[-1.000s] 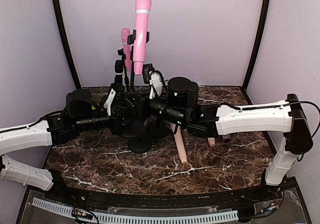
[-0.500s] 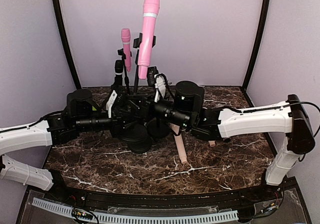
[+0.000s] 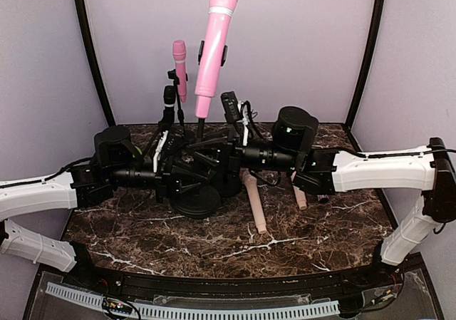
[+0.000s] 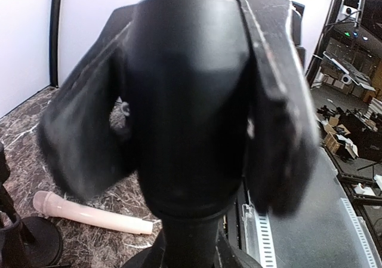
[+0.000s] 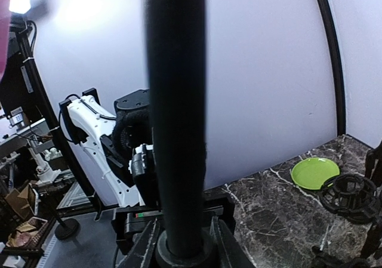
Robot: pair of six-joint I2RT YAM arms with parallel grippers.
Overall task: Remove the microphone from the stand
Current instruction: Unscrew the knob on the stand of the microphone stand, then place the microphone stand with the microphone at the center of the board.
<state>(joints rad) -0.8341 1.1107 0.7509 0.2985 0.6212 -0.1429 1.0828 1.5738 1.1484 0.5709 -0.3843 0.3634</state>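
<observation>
A large pink microphone (image 3: pixel 216 40) sits upright in a black clip at the top of a black stand pole (image 3: pixel 201 129). My right gripper (image 3: pixel 214 156) is opening around this pole low down; in the right wrist view the pole (image 5: pixel 176 119) runs up between the fingers (image 5: pixel 143 247). My left gripper (image 3: pixel 187 172) is shut on the thick black lower part of the stand (image 4: pixel 185 101), above the round base (image 3: pixel 196 200). Neither gripper touches the microphone itself.
A smaller pink microphone (image 3: pixel 179 65) stands on a second stand behind. Two pink microphones lie on the marble, one (image 3: pixel 254 204) at centre and one (image 3: pixel 300 197) to its right. A green plate (image 5: pixel 314 172) and a black shock mount (image 5: pixel 351 197) show in the right wrist view.
The large pink microphone and its pole have moved up and to the right with my right gripper. The right arm has swung right. The left arm has moved too.
</observation>
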